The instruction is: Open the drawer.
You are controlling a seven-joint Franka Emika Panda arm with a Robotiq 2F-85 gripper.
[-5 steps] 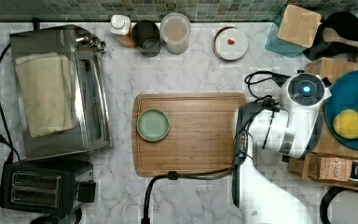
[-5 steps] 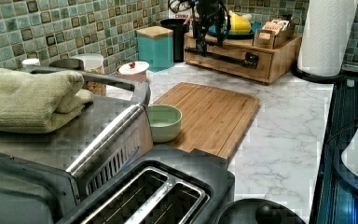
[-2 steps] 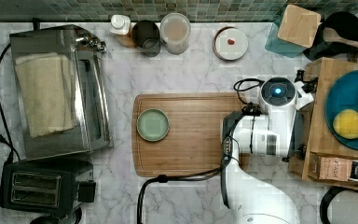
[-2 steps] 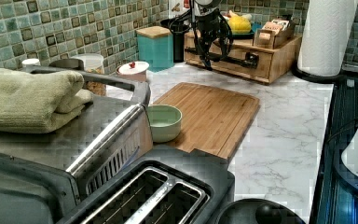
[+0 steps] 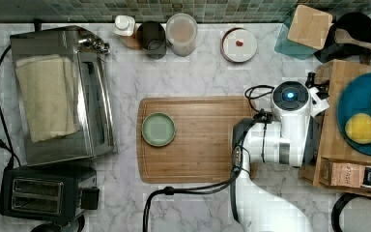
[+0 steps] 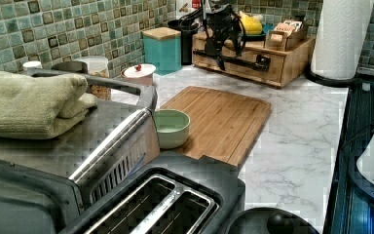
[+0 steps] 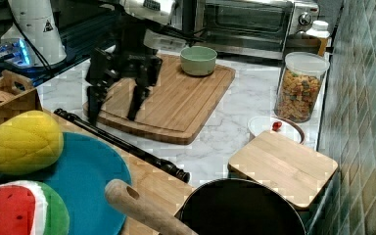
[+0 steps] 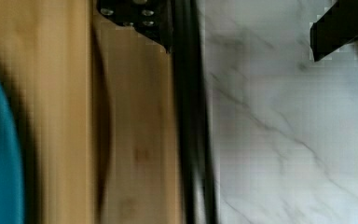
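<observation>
The drawer (image 6: 268, 66) is a light bamboo box at the top view's right (image 5: 329, 140), with a blue plate on top. Its long black bar handle (image 7: 127, 146) runs across the front. My gripper (image 7: 115, 105) hangs open right at this handle, low in front of the drawer. In the wrist view the handle (image 8: 193, 140) passes between the two fingers of the gripper (image 8: 240, 21), close to the finger (image 8: 140, 14) on the wood side, while the other finger (image 8: 340, 23) is over the marble. In the left view the gripper (image 6: 218, 51) is dark against the drawer front.
A wooden cutting board (image 5: 198, 145) with a green bowl (image 5: 158, 129) lies beside the arm. The toaster oven (image 5: 63, 96) with a folded towel and a black toaster (image 5: 43, 195) stand at the top view's left. Jars line the back wall. Toy fruit (image 7: 22, 142) sits on the blue plate.
The arm has shifted to the top view's left, off the top of the box, and the gripper has come down in front of the drawer at the handle.
</observation>
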